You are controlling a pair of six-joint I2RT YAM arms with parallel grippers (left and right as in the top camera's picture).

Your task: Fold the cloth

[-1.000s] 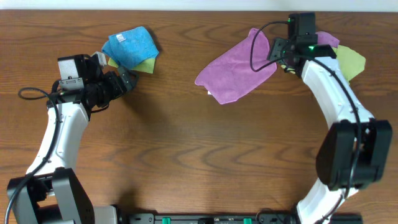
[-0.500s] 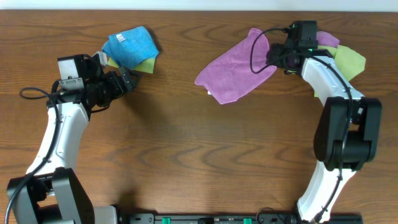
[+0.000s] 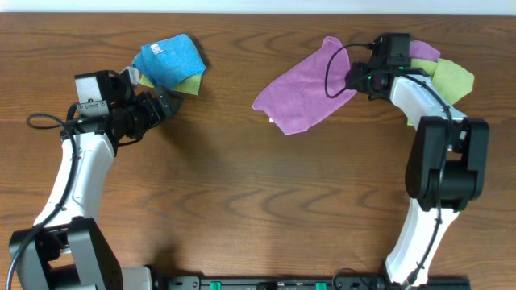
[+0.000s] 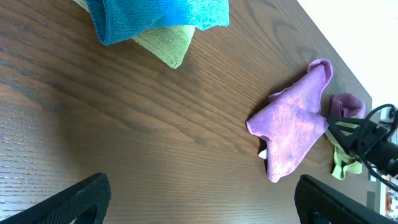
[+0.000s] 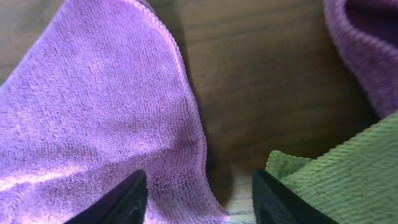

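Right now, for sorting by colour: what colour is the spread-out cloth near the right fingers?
Lilac purple; the cloth shows best in the right wrist view.

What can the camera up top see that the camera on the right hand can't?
Only the top camera shows the whole purple cloth with its white tag, the blue cloth and the left gripper. Only the right wrist camera shows the cloth's fuzzy loops up close, its edge lying between the open fingertips of the right gripper. Both show the purple cloth, the green cloth on the right and the wooden table.
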